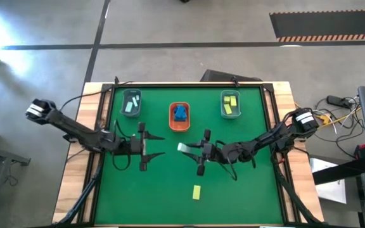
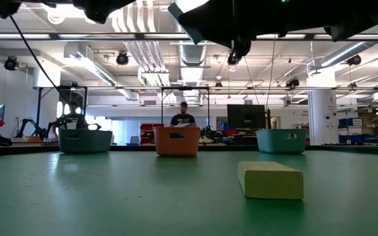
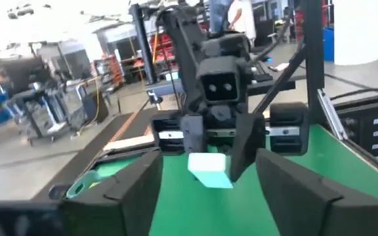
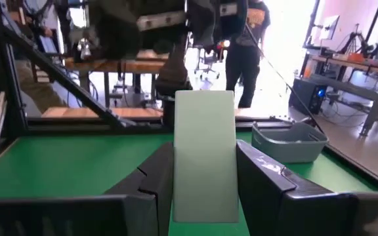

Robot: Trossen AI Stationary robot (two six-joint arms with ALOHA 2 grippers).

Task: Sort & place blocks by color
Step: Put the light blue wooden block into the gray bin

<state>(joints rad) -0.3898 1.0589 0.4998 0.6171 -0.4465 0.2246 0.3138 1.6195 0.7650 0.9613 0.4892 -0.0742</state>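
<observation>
1. A pale mint-green block is pinched in the right gripper, raised above mid-table
2. The left gripper faces it close by, fingers spread, holding nothing
3. Judgement: carry it level to the left grey tray, which holds mint blocks, and release low
4. Count: three trays; one yellow block loose on the table

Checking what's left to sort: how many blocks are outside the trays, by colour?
Yellow block: 1, lying loose
Mint-green block: 1, held in the right gripper
Blue: 0
Total: 2
</observation>
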